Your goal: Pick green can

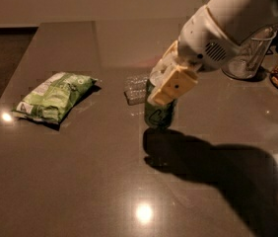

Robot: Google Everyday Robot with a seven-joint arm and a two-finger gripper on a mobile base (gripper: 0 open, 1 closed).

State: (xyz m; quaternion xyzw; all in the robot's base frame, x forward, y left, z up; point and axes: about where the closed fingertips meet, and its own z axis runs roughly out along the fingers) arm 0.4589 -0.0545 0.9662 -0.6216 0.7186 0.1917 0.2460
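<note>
Status: grasp is looking made, lift is confirmed. End effector (166, 80) is sitting over the top of the green can (157, 116), centre-right above the surface (80, 181). It is pinching the can's upper part. One tan pad (176, 85) is lying across the near side and the other finger is reaching down behind, mostly hidden. I'm reading that as a closed grip on the can, not a hover.

Remaining, as I'm judging it: holding the can clear. The can's base is showing right at the edge of its own shadow, but it is off the surface.

Can itself: small, green and upright, or close to it. Only the lower body is showing, with dark cursive lettering on the side. The top and tab are being covered by the pad. No dents are showing.

Clear plastic bottle (136, 87) is lying just beside the can on its left. Green snack bag (55, 97) is lying flat, well apart further left. Neither is interfering with a straight pull upward.
</note>
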